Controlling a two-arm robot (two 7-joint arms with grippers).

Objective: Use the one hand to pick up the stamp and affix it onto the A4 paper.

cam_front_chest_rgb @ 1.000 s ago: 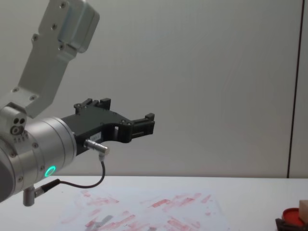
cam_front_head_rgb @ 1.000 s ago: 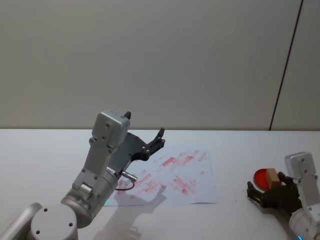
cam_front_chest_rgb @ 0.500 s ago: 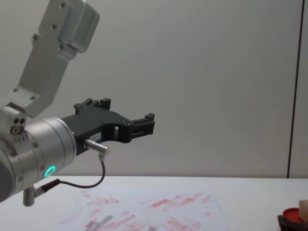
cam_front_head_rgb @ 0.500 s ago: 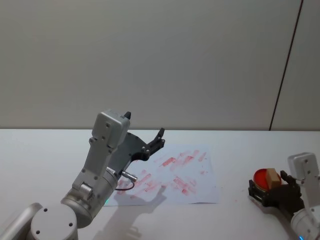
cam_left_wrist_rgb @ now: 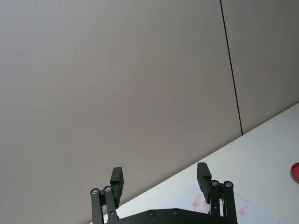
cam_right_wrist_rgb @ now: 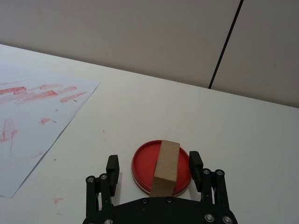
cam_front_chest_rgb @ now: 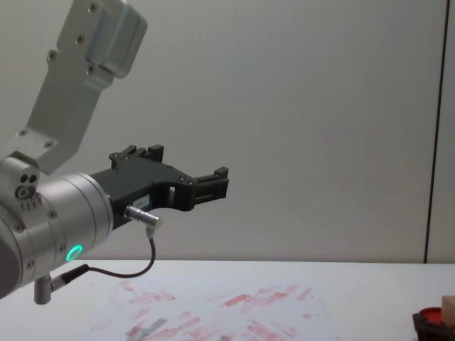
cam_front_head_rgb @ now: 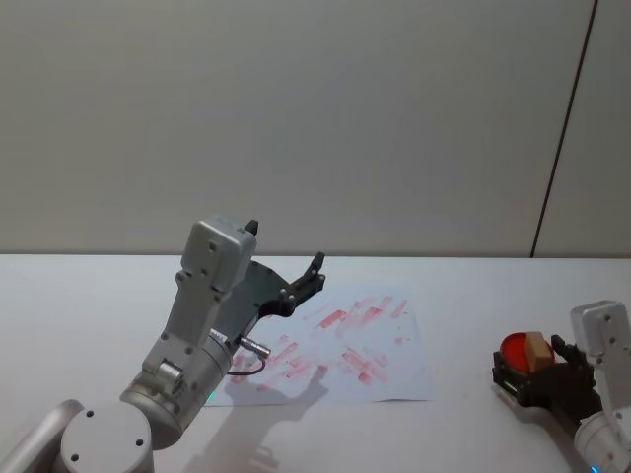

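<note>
The stamp, a tan wooden block, stands on a round red ink pad at the table's right. My right gripper is open and low around it, one finger on each side, with gaps to the block. From the head, stamp, pad and right gripper sit at the right edge; the chest view catches the stamp at its lower right corner. The A4 paper, smeared with red prints, lies mid-table. My left gripper hangs open, high above the paper's left part.
The white table runs back to a plain grey wall with a dark vertical seam. The large left forearm rises over the paper's near-left corner and casts a shadow on it.
My right gripper has begun to close around the stamp. The stamp, the pad and the left arm have stayed put.
</note>
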